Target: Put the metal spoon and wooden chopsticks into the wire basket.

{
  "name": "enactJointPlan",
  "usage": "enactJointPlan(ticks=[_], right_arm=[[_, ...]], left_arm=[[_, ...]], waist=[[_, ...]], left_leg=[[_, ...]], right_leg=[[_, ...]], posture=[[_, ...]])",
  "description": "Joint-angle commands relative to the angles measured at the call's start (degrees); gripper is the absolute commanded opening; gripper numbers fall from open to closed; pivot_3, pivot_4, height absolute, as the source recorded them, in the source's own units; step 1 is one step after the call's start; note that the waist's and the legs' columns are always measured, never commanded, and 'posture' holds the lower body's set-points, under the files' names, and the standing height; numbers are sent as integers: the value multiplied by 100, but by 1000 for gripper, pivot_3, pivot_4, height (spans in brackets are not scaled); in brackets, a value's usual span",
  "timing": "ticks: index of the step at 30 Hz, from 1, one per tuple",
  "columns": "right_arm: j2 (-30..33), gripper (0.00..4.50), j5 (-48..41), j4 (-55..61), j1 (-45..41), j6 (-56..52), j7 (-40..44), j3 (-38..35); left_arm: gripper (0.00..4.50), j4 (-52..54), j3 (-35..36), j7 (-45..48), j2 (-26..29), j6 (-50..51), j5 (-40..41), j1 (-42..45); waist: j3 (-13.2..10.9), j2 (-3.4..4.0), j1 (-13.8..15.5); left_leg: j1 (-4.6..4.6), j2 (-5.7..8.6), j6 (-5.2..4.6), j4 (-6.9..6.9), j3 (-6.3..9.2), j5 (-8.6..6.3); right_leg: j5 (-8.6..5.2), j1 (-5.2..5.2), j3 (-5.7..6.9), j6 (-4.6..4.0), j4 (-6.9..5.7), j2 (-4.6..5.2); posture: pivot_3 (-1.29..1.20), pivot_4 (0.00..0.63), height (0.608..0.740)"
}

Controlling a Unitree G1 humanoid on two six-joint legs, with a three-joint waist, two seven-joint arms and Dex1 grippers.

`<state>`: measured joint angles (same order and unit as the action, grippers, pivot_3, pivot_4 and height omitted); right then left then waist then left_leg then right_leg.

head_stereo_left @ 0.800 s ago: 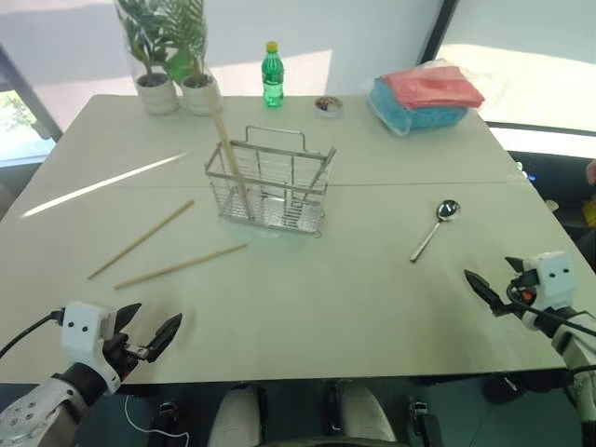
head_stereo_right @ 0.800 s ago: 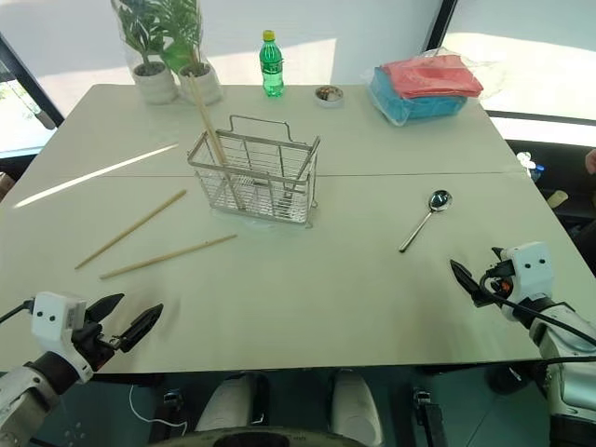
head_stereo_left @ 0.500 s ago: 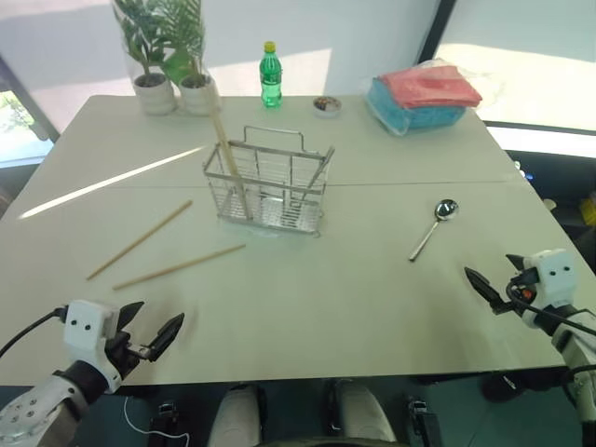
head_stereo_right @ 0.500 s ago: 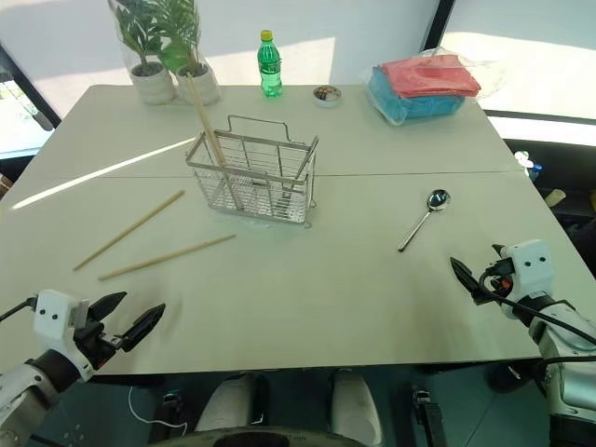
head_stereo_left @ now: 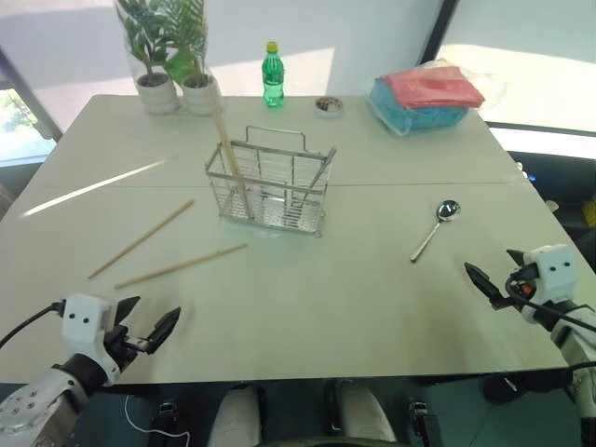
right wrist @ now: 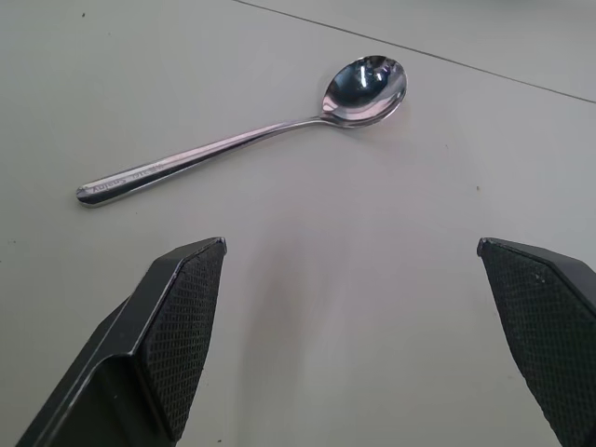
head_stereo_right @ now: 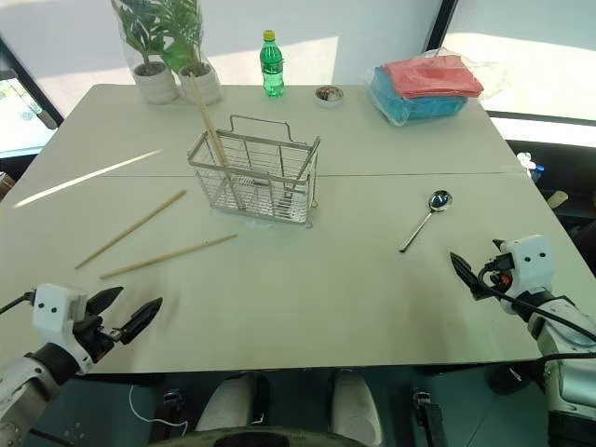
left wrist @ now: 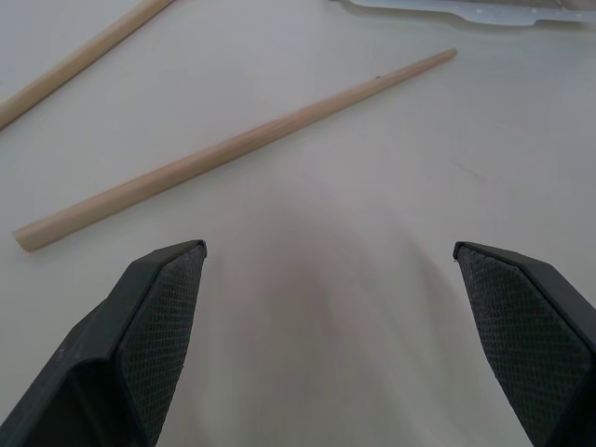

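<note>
The wire basket (head_stereo_left: 270, 191) stands on the table's far middle, with one wooden chopstick (head_stereo_left: 226, 149) leaning upright inside it. Two more wooden chopsticks (head_stereo_left: 142, 238) (head_stereo_left: 182, 265) lie flat to its left. My left gripper (head_stereo_left: 152, 315) hovers open and empty at the near left edge, short of the nearer chopstick (left wrist: 233, 149). The metal spoon (head_stereo_left: 435, 229) lies on the right, bowl pointing away. My right gripper (head_stereo_left: 491, 277) is open and empty, just short of the spoon's (right wrist: 242, 140) handle end.
Two potted plants (head_stereo_left: 168, 56), a green bottle (head_stereo_left: 272, 74) and a small dish (head_stereo_left: 328, 105) line the far edge. A bag of red and blue cloths (head_stereo_left: 424, 96) sits at the far right. The table's near edge (head_stereo_left: 307, 377) runs under both grippers.
</note>
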<state>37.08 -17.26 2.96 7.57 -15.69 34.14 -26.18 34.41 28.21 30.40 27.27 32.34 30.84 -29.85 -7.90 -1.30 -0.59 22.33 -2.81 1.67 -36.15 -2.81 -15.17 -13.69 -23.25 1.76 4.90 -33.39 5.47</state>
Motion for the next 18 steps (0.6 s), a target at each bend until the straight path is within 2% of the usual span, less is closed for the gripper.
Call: enactJointPlan(ticks=[1, 4, 7, 11, 15, 17, 18], right_arm=[[20, 4482, -129, 312, -54, -5, -21, -106], [111, 4482, -145, 291, -171, -100, -3, -107], [282, 4482, -149, 269, -429, -377, -29, -87], [552, 4482, -270, 594, -799, -1236, -177, -32], [690, 4482, -399, 956, -1288, -2242, -479, 89], [677, 4482, -408, 1062, -1631, -2769, -745, 178], [575, 4482, -426, 1132, -1990, -3265, -1046, 262]], left_arm=[[4500, -2, 214, -26, 146, 95, 155, 130], [4500, -80, 336, 22, 411, 297, 312, 372], [4500, -184, 708, -1, 856, 868, 901, 918], [4500, -238, 1000, 228, 1880, 1771, 1639, 1650], [4500, -301, 783, 490, 2726, 2285, 2166, 2488], [4500, -415, 555, 546, 2961, 2490, 2433, 3035], [4500, -580, 369, 529, 2978, 2581, 2707, 3577]], waist=[[0, 0, 2], [1, -1, 0], [-1, 1, 2], [-1, 2, 0], [-3, 2, -2], [-4, 3, -1], [-7, 7, -2]], left_leg=[[0, 0, 0, 0, 0, 0], [0, -1, 0, -1, 0, 0], [-1, -1, 0, -2, 1, 0], [-1, -1, -1, -7, 1, 1], [1, 2, -1, 1, -3, 1], [5, 3, -1, 0, -5, 1], [5, 4, -1, 0, -5, 1]], right_leg=[[0, 0, 0, 0, -1, 0], [0, 1, 0, 0, -2, -3], [0, 1, 1, 0, -5, -4], [1, 0, 2, -1, -17, -6], [2, 3, 2, -1, -18, -7], [2, 14, 1, -1, -24, -8], [2, 14, 1, -1, -24, -9]], posture=[[0, 150, 723], [0, 150, 723], [0, 150, 723], [0, 150, 723], [0, 150, 723], [0, 150, 723], [0, 150, 723]])
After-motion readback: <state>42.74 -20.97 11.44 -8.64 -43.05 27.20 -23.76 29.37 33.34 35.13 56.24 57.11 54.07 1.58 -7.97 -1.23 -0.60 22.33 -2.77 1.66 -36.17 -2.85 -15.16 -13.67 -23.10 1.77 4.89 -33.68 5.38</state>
